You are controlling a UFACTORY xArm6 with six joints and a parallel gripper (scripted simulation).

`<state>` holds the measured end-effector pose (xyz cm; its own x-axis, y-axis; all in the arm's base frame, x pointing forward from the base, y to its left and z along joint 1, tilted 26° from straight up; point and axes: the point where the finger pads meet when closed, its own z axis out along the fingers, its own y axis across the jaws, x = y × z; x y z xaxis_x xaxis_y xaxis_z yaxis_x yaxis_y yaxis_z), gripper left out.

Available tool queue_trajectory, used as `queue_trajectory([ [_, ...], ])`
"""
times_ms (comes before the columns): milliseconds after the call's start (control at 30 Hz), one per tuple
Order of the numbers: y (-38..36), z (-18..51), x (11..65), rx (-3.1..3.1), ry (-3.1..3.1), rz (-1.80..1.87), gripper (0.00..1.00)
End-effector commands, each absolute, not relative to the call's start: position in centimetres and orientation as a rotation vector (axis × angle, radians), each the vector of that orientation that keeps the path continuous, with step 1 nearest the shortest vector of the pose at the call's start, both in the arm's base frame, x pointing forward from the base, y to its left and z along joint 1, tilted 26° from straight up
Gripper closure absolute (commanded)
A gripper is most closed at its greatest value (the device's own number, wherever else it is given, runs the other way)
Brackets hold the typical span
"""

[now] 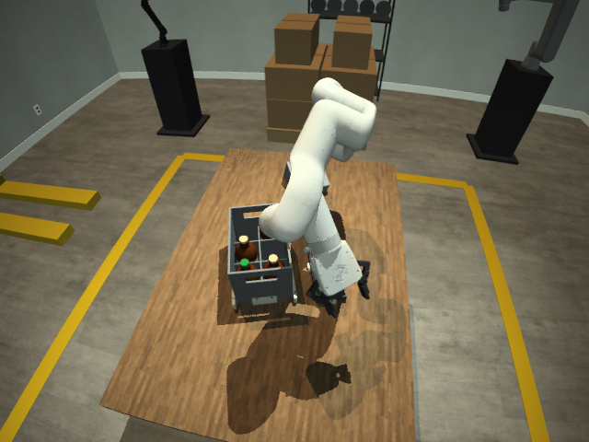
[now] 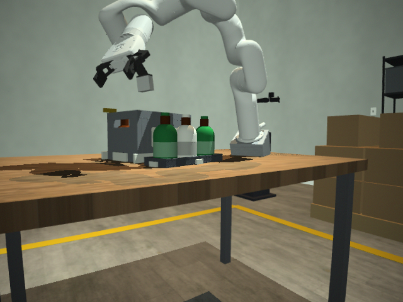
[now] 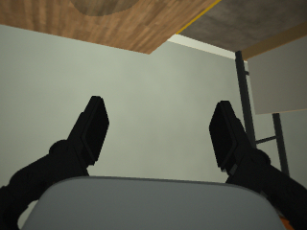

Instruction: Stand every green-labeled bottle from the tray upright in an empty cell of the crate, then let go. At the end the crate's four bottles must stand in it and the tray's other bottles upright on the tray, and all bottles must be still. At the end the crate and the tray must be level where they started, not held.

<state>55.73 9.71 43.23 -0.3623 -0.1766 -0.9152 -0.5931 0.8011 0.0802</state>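
My gripper [image 1: 349, 303] [image 2: 114, 79] [image 3: 158, 111] is open and empty, high above the table and tilted, with its fingers beyond the tray's near end. In the exterior view, a near green bottle [image 2: 165, 139], a white bottle [image 2: 186, 139] and a far green bottle [image 2: 204, 136] stand upright in a row on the dark tray [image 2: 175, 162]. The arm hides most of this row in the top view. The grey crate [image 1: 263, 288] [image 2: 123, 144] stands level beside the tray. Brown bottles stand in its cells, one with a green cap [image 1: 244, 262]. The back-left and middle-right cells look empty.
The wooden table [image 1: 190, 332] [image 2: 227, 182] carries the crate, tray and robot base [image 2: 249, 149]. The crate's walls rise to about the tray bottles' cap height. Cardboard boxes [image 1: 297, 42] [image 2: 352, 129] stand beyond the table.
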Motion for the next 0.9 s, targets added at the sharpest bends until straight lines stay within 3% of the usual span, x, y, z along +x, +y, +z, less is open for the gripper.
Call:
queue_trajectory([
  [0, 8.2, 42.6, 55.4, -0.646, 1.944, 0.447, 0.00],
  [867, -10.9, 34.4, 48.8, -1.163, 2.191, 0.068, 0.00],
])
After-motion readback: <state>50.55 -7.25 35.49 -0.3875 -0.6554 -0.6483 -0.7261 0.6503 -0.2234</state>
